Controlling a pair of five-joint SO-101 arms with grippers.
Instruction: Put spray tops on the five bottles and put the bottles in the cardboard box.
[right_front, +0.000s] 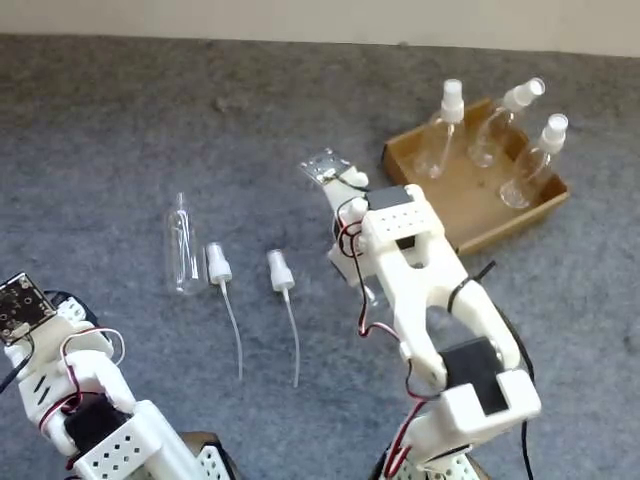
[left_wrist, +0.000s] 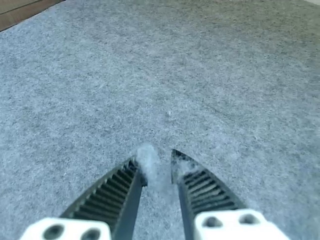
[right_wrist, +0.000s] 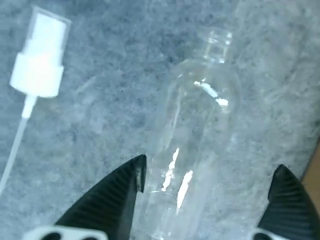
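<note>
One box (right_front: 475, 205). Five bottles in all: three capped bottles (right_front: 437, 140) (right_front: 495, 125) (right_front: 528, 170) and two open bottles (right_front: 182, 245) (right_wrist: 192, 130). Two loose spray tops (right_front: 218, 265) (right_front: 280, 270). Two arms (right_front: 90, 400) (right_front: 425, 275).

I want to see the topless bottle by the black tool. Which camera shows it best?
The right wrist view: the clear plastic capless bottle lies between the right tool's open fingers. In the high view, the right arm mostly covers it. The left wrist view faces grey carpet.
</note>
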